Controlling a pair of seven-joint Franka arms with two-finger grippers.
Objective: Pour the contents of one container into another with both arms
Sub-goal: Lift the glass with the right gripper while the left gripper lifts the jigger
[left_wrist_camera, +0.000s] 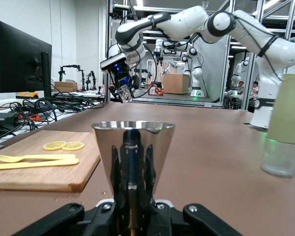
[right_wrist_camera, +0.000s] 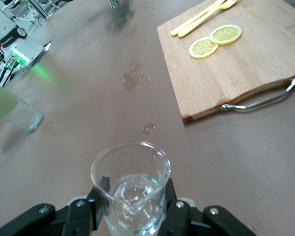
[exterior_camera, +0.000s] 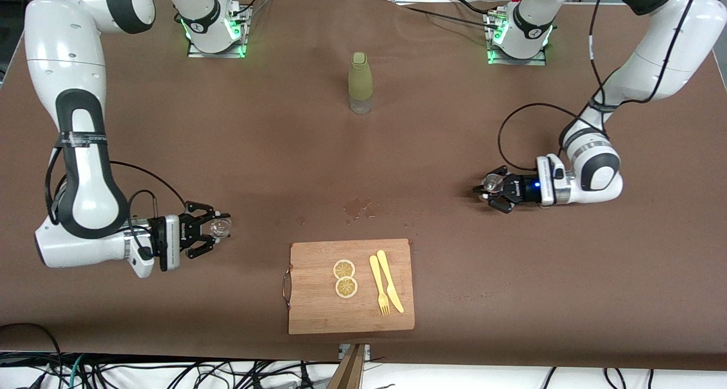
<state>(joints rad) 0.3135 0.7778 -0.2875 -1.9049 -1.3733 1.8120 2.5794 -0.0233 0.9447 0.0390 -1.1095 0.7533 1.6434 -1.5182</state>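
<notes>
The little glass cup point(right_wrist_camera: 131, 189) stands straight up, mouth to the top, with a bit of clear water in the bottom. The right claw point(exterior_camera: 211, 228) is clenched around it, low over the brown surface point(exterior_camera: 227, 150) at the right arm's end. The cup sits right between the claw's fingers, at their tips.

The shiny steel jigger point(left_wrist_camera: 133, 160) also stands up tall, its wide open cone on top and its thin waist down in the left claw point(exterior_camera: 489, 193). That claw is clamped on the jigger, at the left arm's end of the surface.

The front view shows both claws well apart, with the wooden board point(exterior_camera: 318, 309) between them and the green bottle point(exterior_camera: 360, 82) standing up. Only the right wrist view shows the water in the cup. Only the left wrist view shows the jigger's cone shape clearly.
</notes>
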